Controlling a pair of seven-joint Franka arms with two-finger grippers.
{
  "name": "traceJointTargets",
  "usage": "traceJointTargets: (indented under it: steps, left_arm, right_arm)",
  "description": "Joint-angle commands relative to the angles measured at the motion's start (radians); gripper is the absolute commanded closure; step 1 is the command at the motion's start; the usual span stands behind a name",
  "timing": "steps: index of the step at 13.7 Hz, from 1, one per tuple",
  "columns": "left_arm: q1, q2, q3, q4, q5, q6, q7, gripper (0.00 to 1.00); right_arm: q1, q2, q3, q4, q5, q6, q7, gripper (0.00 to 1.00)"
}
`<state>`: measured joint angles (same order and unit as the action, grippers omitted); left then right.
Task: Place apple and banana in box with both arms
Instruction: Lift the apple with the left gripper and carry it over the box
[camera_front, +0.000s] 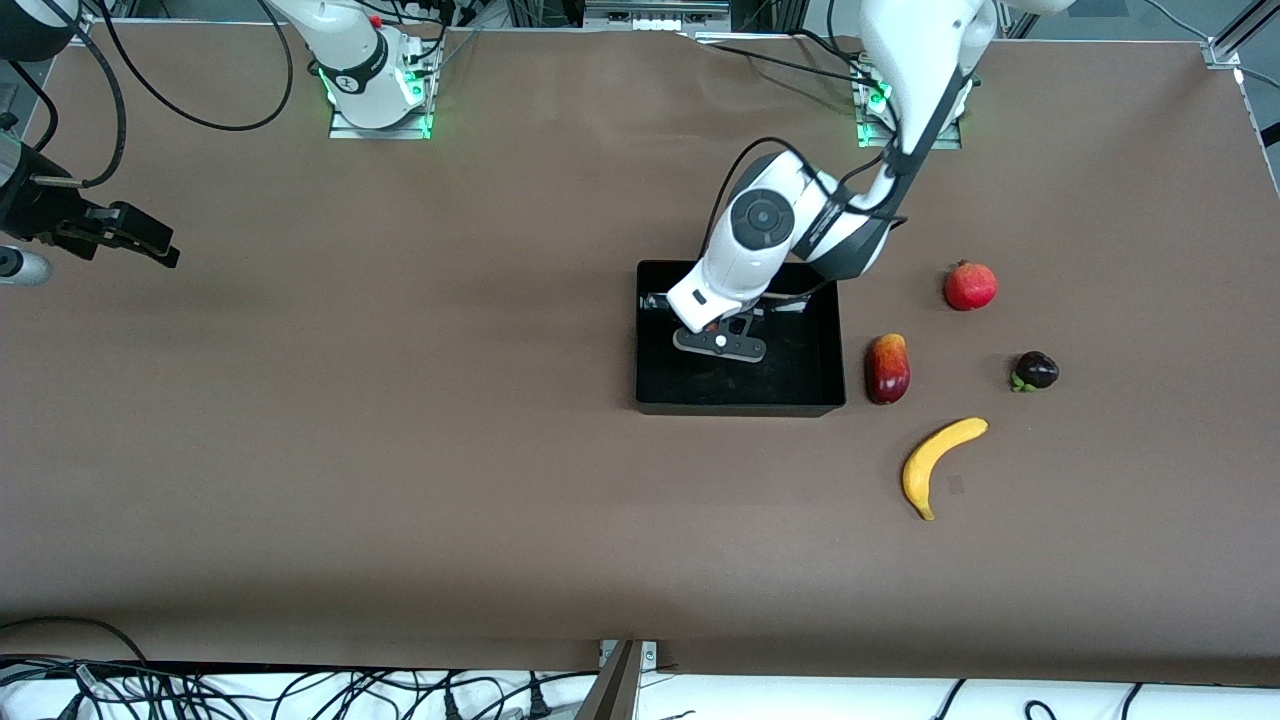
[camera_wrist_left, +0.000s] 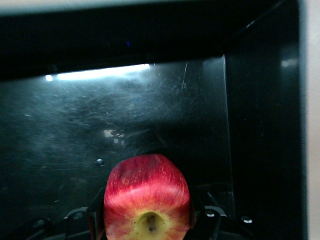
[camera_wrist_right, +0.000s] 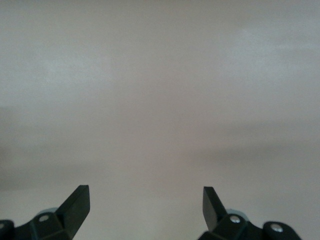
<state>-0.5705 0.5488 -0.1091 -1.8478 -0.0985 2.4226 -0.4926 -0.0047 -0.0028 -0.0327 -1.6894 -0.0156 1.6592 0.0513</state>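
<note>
Left gripper (camera_front: 716, 333) has the apple (camera_wrist_left: 147, 199) pinched between its 2 fingers, down inside the box (camera_front: 820, 345). Right gripper (camera_wrist_right: 146, 204) waits wide apart over bare table, holding nothing.

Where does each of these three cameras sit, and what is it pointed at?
Front view: high across the table, facing both arms; shows the box and banana.
Left wrist view: on the left arm, looking into the box; left gripper holds the apple.
Right wrist view: over bare table; open right gripper.
Front and left wrist views share the box.
</note>
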Motion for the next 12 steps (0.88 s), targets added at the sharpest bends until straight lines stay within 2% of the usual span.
traceJointTargets:
  steps: [1,2,4,6,8,10,12]
  left_arm:
    - [-0.026,0.034,0.014,0.033,-0.049,-0.002,0.005,1.00]
    - [-0.026,0.036,0.014,0.035,-0.049,-0.003,0.009,1.00]
    - [-0.026,0.037,0.014,0.032,-0.047,0.001,0.017,0.01]
    - [-0.022,0.013,0.014,0.021,-0.046,0.015,0.019,0.00]
    - [0.009,-0.051,0.014,-0.013,-0.046,0.000,0.017,0.00]
    - [0.098,-0.140,0.014,-0.048,-0.044,-0.071,0.020,0.00]
    - [0.226,-0.191,0.014,-0.056,-0.040,-0.161,0.163,0.00]
  right_arm:
    - [-0.012,0.059,0.013,0.097,-0.001,-0.065,-0.011,0.00]
    - [-0.011,0.060,0.013,0.099,-0.003,-0.071,-0.008,0.00]
    - [-0.011,0.058,0.013,0.094,-0.003,-0.079,-0.004,0.00]
    - [-0.011,0.058,0.013,0.091,-0.001,-0.076,-0.005,0.00]
    - [-0.011,0.058,0.013,0.089,-0.003,-0.072,-0.007,0.00]
    - [-0.011,0.058,0.013,0.088,-0.001,-0.068,-0.008,0.00]
    - [-0.011,0.058,0.013,0.086,-0.003,-0.064,-0.014,0.00]
